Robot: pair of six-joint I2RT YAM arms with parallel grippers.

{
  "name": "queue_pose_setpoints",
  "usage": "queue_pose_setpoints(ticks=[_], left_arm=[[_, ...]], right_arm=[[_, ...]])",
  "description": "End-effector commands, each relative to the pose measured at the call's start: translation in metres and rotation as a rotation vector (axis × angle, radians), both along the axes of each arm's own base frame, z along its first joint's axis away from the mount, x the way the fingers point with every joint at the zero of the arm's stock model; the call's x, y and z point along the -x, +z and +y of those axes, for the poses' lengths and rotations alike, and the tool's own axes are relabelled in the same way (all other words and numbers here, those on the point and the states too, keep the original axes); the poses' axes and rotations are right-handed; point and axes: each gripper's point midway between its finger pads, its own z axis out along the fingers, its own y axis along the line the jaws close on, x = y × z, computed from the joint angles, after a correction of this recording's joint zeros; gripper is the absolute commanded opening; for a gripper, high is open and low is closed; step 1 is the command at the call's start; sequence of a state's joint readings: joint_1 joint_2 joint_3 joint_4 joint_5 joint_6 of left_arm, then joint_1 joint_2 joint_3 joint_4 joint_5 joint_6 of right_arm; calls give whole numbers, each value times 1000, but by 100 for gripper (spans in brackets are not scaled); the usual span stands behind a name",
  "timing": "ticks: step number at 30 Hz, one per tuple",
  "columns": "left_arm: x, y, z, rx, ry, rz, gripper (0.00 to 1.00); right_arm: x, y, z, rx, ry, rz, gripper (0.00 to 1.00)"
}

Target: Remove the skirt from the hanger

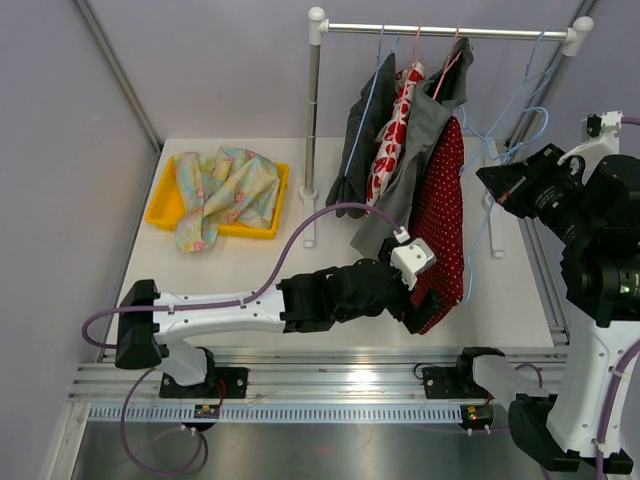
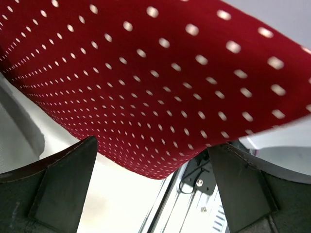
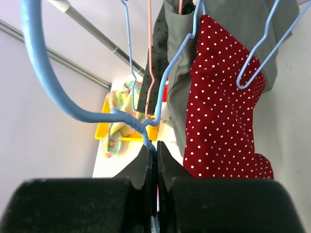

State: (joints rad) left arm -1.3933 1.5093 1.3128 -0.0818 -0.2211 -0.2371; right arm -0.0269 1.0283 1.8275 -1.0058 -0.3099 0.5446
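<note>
Setting up the pull: left gripper (image 2: 153, 158) gaping wide, red skirt (image 2: 160, 82) hem dipping between its jaws; right gripper (image 3: 154, 148) pinched shut on the blue hanger (image 3: 97, 115); next, I'd close and tug down

Red white-dotted skirt (image 1: 440, 210), blue hanger (image 3: 39, 53), yellow tray (image 1: 160, 210).

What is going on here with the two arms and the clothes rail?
The right gripper is shut on a blue hanger beside the red polka-dot skirt. The left gripper is open at the skirt's lower hem, not gripping it. The skirt hangs at the rail.
</note>
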Motion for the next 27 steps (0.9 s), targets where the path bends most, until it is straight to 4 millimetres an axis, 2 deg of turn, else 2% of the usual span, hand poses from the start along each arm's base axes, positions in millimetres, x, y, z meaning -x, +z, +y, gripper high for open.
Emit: queue_pose_setpoints(ticks=[1, 4, 5, 8, 9, 11, 12, 13, 16, 18, 20, 21, 23, 24, 26, 27], left_arm=[[-5, 30, -15, 131, 31, -12, 99], [-7, 22, -20, 140, 44, -4, 99], [-7, 24, -23, 163, 45, -3, 96], [-8, 33, -27, 206, 44, -11, 79], [-9, 32, -30, 205, 42, -13, 67], [-10, 44, -34, 228, 43, -31, 55], [-11, 45, -36, 228, 39, -36, 22], [-15, 48, -36, 232, 65, -43, 0], [-21, 53, -31, 241, 106, -42, 0], [-22, 47, -24, 212, 126, -26, 0], [-14, 32, -16, 167, 134, -6, 0], [-9, 7, -8, 115, 137, 2, 0], [10, -7, 5, 98, 142, 23, 0], [16, -42, 18, 43, 170, 54, 0], [43, -69, 34, -7, 162, 91, 0], [50, -97, 49, -43, 201, 131, 0]], right_arm=[[14, 28, 9, -52, 34, -75, 0], [23, 34, 10, -53, 37, -87, 0], [25, 36, 10, -55, 40, -92, 0], [28, 38, 14, -70, 58, -97, 0], [30, 39, 17, -80, 75, -94, 0], [31, 40, 20, -92, 91, -94, 0], [31, 41, 21, -96, 100, -96, 0], [31, 41, 21, -96, 98, -96, 0], [30, 39, 18, -80, 80, -95, 0], [27, 38, 13, -58, 57, -96, 0], [24, 41, 7, -40, 24, -104, 0], [20, 41, 5, -36, 14, -100, 0], [20, 51, 1, -22, -6, -130, 0], [14, 50, -1, -14, -14, -117, 0], [14, 62, -7, 10, -46, -148, 0], [7, 60, -10, 20, -60, -130, 0]])
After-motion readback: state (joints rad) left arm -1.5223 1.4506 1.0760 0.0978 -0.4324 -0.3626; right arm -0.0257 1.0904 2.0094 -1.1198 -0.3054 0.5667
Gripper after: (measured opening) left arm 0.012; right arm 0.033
